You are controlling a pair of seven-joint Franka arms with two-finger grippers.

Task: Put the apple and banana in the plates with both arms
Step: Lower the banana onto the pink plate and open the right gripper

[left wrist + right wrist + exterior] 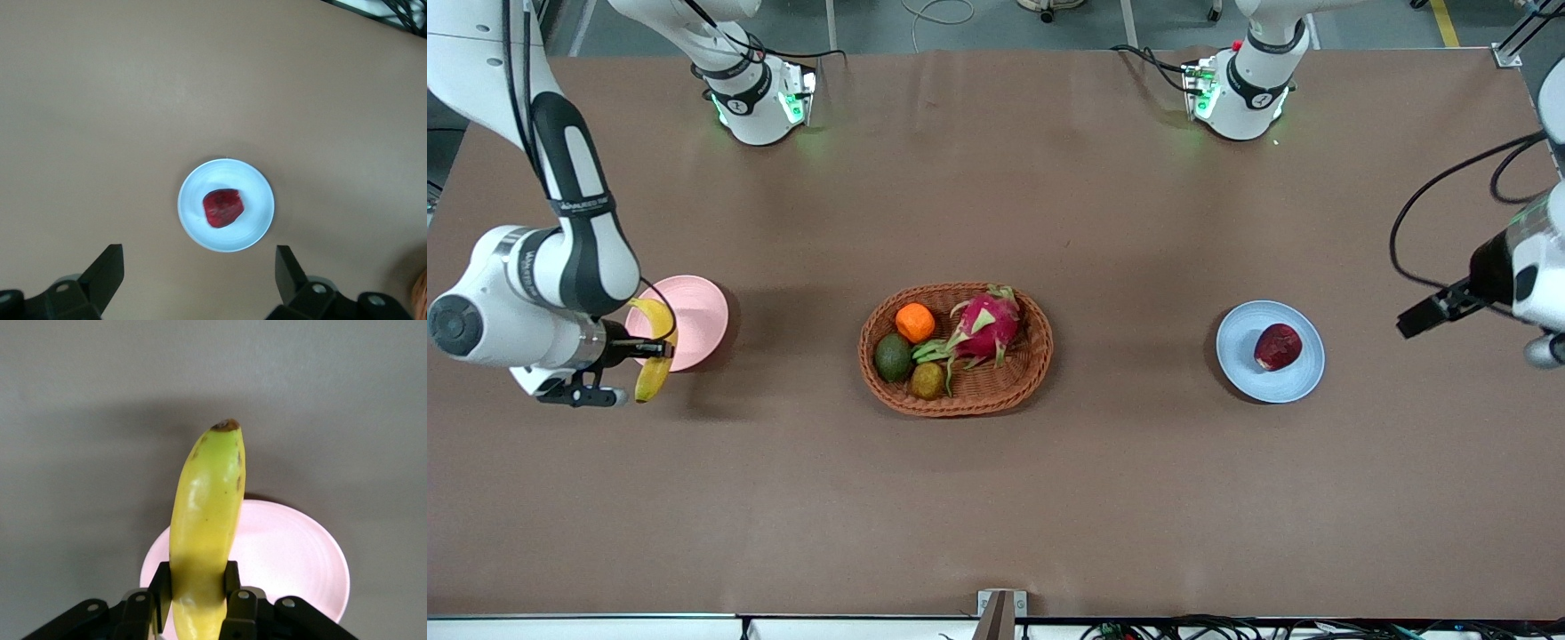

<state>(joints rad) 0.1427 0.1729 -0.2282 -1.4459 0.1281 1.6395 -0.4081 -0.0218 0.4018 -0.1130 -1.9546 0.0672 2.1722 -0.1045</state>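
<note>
Over the pink plate's (698,316) edge, the right tool (660,349) pinches the banana (655,347), which might land half off if released now, while the left tool (200,275) moves spread empty, apple (1278,346) already on the blue plate (1240,360).

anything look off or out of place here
Nothing stands out. The apple sits on the blue plate, the open left gripper is up above it, and the right gripper holds the banana over the pink plate's edge.
</note>
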